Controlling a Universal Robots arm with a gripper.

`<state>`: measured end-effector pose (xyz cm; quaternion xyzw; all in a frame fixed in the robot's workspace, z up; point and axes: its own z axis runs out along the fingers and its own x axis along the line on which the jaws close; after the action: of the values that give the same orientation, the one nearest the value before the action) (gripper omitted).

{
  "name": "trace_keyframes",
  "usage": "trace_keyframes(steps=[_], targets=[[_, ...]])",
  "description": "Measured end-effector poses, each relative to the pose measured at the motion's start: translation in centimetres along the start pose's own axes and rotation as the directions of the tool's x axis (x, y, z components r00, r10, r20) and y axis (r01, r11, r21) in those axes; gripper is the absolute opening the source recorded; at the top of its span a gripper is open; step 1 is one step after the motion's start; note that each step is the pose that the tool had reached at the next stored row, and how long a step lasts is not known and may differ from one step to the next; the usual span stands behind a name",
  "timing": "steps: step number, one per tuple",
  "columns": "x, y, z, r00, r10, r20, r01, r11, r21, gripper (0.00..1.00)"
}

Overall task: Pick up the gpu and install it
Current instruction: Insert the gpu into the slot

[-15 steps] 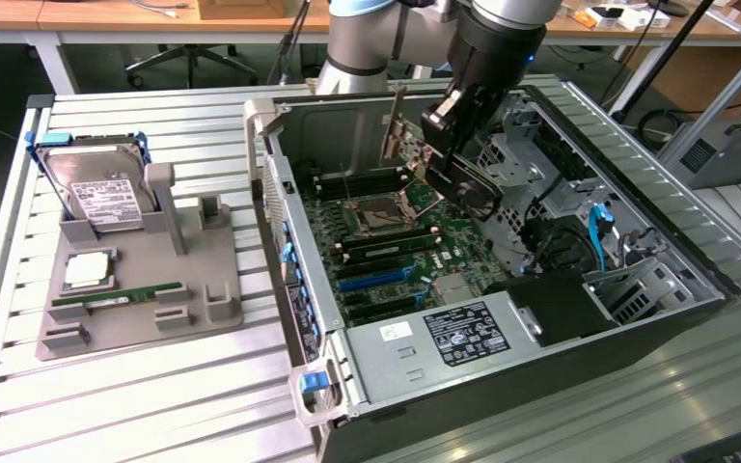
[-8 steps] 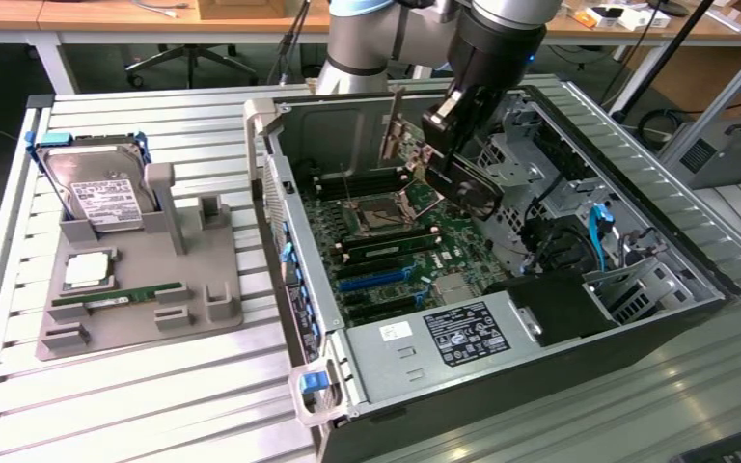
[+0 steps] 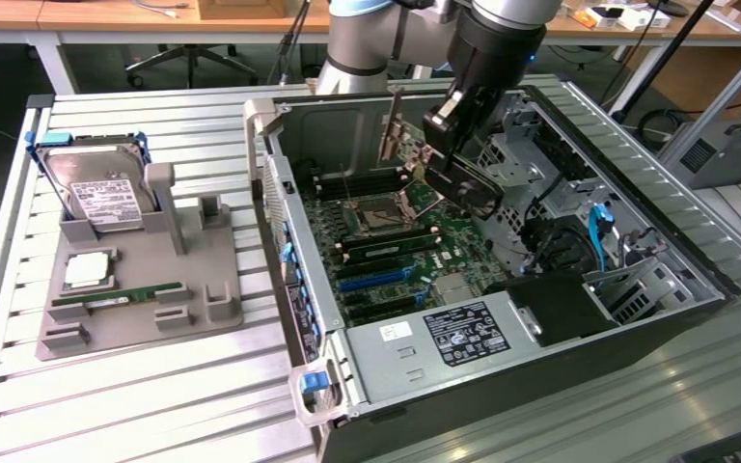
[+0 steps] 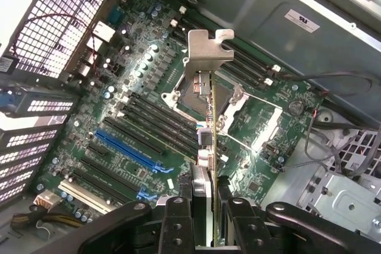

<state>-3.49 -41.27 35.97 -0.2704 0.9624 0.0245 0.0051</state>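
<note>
Wrist view is showing you the gripper (image 4: 209,230) with its two fingers (image 4: 178,227) drawn in narrow and pinching the gpu (image 4: 206,57) between them. The card is running edge-on straight out from between the fingertips, and its silvery bracket is sitting at the end farthest from the fingers. Past the fingertips and under the card, the motherboard (image 4: 119,105) is lying flat. A long blue slot (image 4: 126,149) is lying off to one side of the fingers, among rows of black slots. You cannot tell from this view whether the card's lower edge is touching the board.

Exterior view is giving you the gripper (image 3: 448,145) reaching down into the open computer case (image 3: 332,121). The gpu (image 3: 467,188) is hanging tilted just below the fingers, its black face showing. It is sitting above the motherboard (image 3: 384,265), and the processor socket (image 3: 377,214) is lying just beside it, towards the exterior view's left.

Well apart from the fingers, outside the case on the exterior view's left, a grey holder (image 3: 204,251) is lying on the slatted table (image 3: 151,386). The holder is carrying a hard drive (image 3: 103,193), which is leaning at its far end. A green memory stick (image 3: 120,295) is lying in a groove nearer the front.
</note>
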Motion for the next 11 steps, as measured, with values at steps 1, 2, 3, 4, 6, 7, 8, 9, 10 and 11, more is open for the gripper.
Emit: trace_keyframes(steps=[1, 2, 3, 4, 6, 7, 8, 9, 10, 11], targets=[[0.00, 0.00, 0.00, 1.0000, -0.005, -0.0002, 0.005, 1.0000, -0.0001, 0.27], [0.00, 0.00, 0.00, 1.0000, -0.008, -0.0004, 0.008, 1.0000, -0.0001, 0.27], [0.00, 0.00, 0.00, 0.9999, -0.011, -0.0006, 0.011, 0.9999, -0.0003, 0.27], [0.00, 0.00, 0.00, 0.9999, -0.014, -0.0006, 0.014, 0.9999, -0.0003, 0.27], [0.00, 0.00, 0.00, 0.9998, -0.019, -0.0009, 0.019, 0.9998, -0.0004, 0.27], [0.00, 0.00, 0.00, 0.9998, -0.021, -0.0009, 0.021, 0.9998, -0.0005, 0.27], [0.00, 0.00, 0.00, 0.9997, -0.024, -0.0011, 0.024, 0.9997, -0.0006, 0.27], [0.00, 0.00, 0.00, 0.9996, -0.026, -0.0012, 0.026, 0.9997, -0.0006, 0.27], [0.00, 0.00, 0.00, 0.9996, -0.029, -0.0012, 0.029, 0.9996, -0.0007, 0.27], [0.00, 0.00, 0.00, 0.9995, -0.031, -0.0014, 0.031, 0.9995, -0.0007, 0.27]])
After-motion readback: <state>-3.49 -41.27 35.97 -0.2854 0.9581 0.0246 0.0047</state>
